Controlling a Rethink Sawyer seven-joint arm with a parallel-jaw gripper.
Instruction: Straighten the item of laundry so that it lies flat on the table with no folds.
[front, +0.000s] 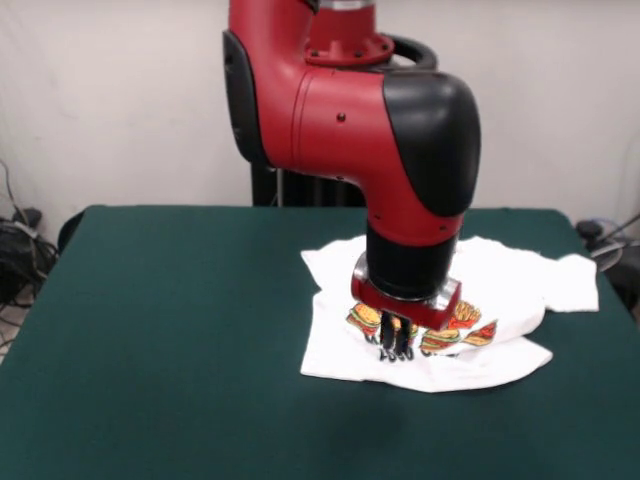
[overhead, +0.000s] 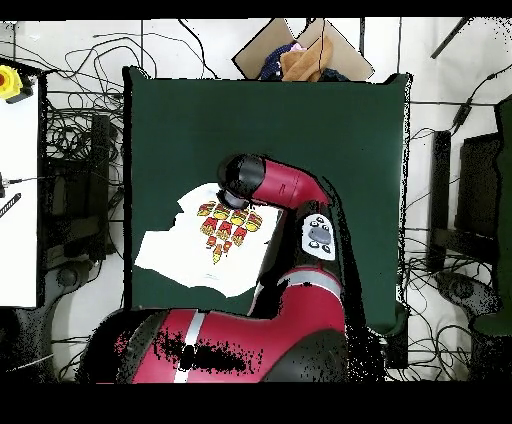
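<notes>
One small T-shirt (front: 505, 300) lay on the green table (front: 180, 330), and we saw it right under the gripper (front: 396, 348). Nearest to us, in front of the gripper, the shirt's edge was mostly flat and smooth. The gripper pointed straight down, and its black fingers (front: 402, 340) were close together on the burger pictures (front: 368, 318). We could not tell if they pinched any cloth. Behind the gripper, the shirt had folds, and one sleeve (front: 573, 283) stuck out to the side. From above, we saw the red arm (overhead: 285, 190) cover part of the shirt. Farther back stood the white wall (front: 110, 100).
</notes>
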